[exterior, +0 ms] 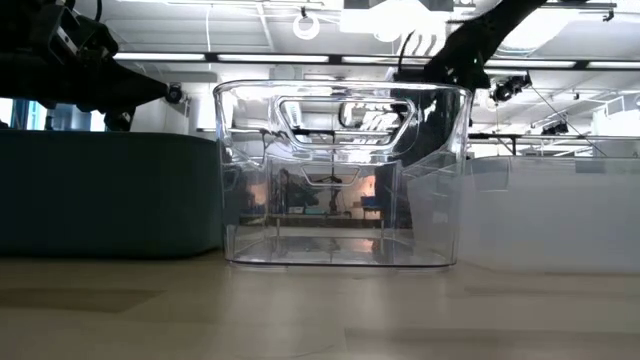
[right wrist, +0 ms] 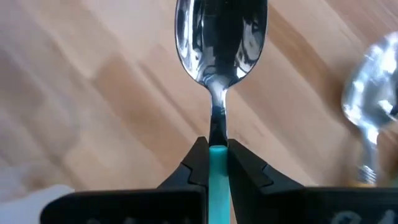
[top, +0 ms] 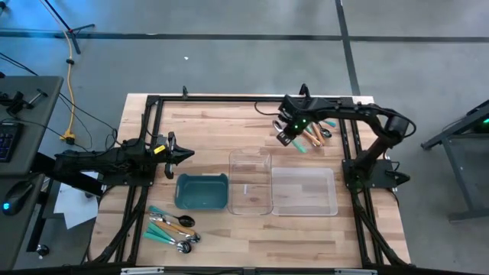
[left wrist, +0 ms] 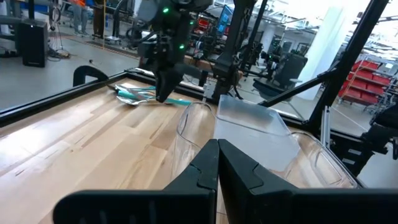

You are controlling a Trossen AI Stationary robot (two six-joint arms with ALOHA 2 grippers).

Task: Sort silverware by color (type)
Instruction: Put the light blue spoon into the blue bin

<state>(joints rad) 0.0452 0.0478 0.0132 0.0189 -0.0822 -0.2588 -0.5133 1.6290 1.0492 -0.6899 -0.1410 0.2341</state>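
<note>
The right hand [right wrist: 217, 163] pinches a teal-handled spoon [right wrist: 221, 56] between its fingertips.

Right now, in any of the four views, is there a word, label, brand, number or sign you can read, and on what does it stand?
None can be read.
Teal rectangular plastic bin: no marking shows.
Two clear plastic trays: plain.
Teal-handled silver spoon in the shut right gripper: no stamp visible.
Left gripper: shut, unmarked.
Room beyond the table in the left wrist view: any signs are too small and blurred.
</note>
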